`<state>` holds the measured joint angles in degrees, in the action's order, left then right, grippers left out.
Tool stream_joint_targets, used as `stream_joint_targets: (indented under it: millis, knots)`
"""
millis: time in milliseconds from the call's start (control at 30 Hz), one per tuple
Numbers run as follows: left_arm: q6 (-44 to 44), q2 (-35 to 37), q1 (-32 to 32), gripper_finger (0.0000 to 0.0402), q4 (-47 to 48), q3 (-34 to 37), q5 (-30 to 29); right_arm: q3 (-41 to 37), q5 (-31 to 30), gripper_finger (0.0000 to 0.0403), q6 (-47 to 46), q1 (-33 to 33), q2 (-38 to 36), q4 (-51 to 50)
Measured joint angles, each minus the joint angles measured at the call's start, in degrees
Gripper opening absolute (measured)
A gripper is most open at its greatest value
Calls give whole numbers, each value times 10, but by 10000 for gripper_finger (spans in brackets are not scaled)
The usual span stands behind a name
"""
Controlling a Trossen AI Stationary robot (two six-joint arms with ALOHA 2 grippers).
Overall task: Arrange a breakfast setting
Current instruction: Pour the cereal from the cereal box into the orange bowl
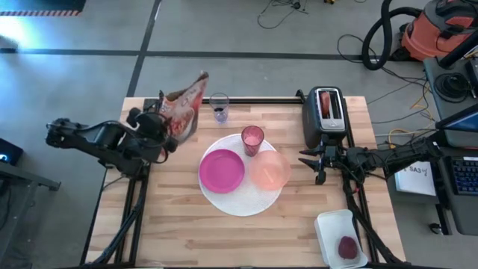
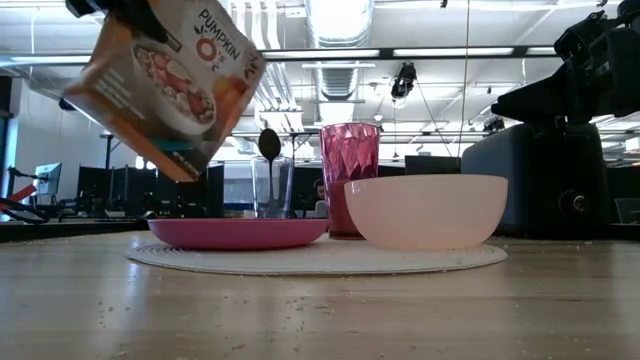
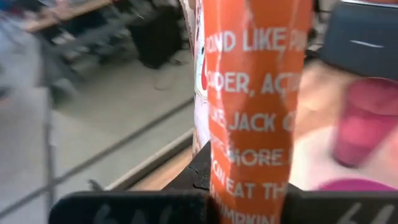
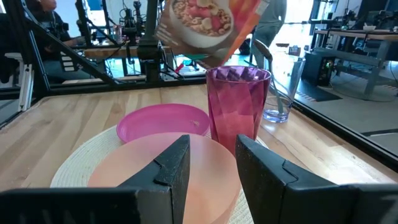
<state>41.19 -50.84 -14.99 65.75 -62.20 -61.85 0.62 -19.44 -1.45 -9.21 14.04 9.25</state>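
The table is partly laid. A big white round disc (image 1: pixel 240 200) with a woven, mat-like surface lies in the middle of the pale wooden table (image 1: pixel 187 239), and on it sit the flat magenta plate (image 1: pixel 222 170), the translucent pink bowl (image 1: pixel 269 169) just beside it, and the faceted pink tumbler (image 1: pixel 252 139) behind the two, touching or nearly touching the bowl. The spoon (image 2: pixel 269 148) stands upright in a clear glass (image 1: pixel 219 107) off the mat near the far edge, so it looks not yet placed. Toast (image 1: pixel 326 104) sits in the slot of the black toaster (image 1: pixel 326 117), and a small dark-red fruit (image 1: pixel 348 247) lies in a white tray (image 1: pixel 328 224) at the near right corner; both, I'd say, remain to be brought over.

The left gripper (image 1: pixel 166 133) is clamped tight on a glossy orange cereal bag (image 1: pixel 186 106), held tilted in the air over the table's far left side, its mouth leaning toward the mat. The bowl looks empty, so pouring seems to be the step in hand.

The right gripper (image 4: pixel 210 163) hovers just beside the bowl, fingers partly apart, holding nothing
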Motion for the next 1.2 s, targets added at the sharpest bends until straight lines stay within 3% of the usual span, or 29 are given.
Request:
stream_joint_targets:
  millis: [233, 467, 933, 1067, 1200]
  knots:
    - [21, -39, -32, 0, -13, -31, 59, 0, 0, 118, 0, 0, 0, 0]
    - [42, -111, -79, 0, -23, -79, 71, 0, 0, 118, 0, 0, 0, 0]
    - [44, -284, -161, 0, 5, -284, 79, 0, -1, 118, -28, 0, 0, 6]
    - [44, -330, -178, 0, 32, -348, 115, 0, -1, 118, -49, 0, 0, 6]
    - [45, -376, -178, 0, 74, -416, 189, 0, 0, 118, -51, 0, 0, 5]
